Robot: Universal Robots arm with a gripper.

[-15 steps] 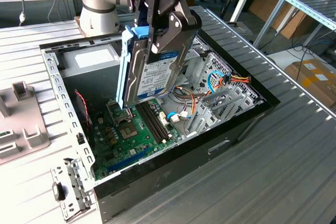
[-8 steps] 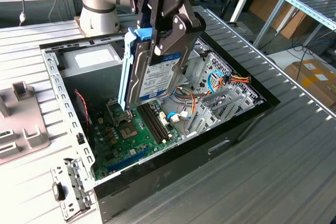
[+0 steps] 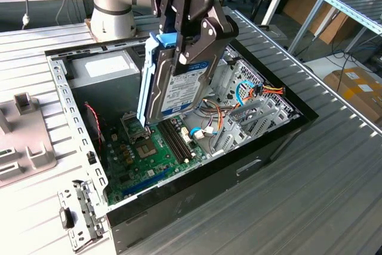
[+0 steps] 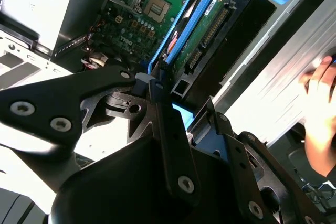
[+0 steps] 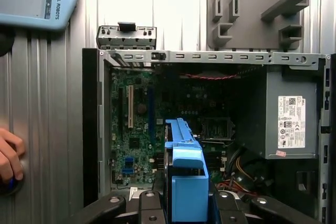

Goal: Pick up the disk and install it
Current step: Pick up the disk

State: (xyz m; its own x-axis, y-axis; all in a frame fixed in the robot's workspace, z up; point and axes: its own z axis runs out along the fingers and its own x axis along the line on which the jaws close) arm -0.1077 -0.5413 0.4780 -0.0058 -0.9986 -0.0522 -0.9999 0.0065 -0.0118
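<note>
Disk [image 3: 179, 85] is clamped on end in my gripper [image 3: 186, 39], jaws closed against its broad faces, blue tab uppermost. It hangs slightly tilted over the open case [image 3: 59, 82], near the case's middle, between the power supply [image 3: 107, 67] at a far corner and the metal cage [image 3: 250, 117] on the exterior view's right. Its lower end is well above the motherboard [image 3: 134, 156]; they do not touch. The case lies on the table [image 3: 334, 195]. A person's hand [image 5: 8, 156] lies on the table beside the case
</note>
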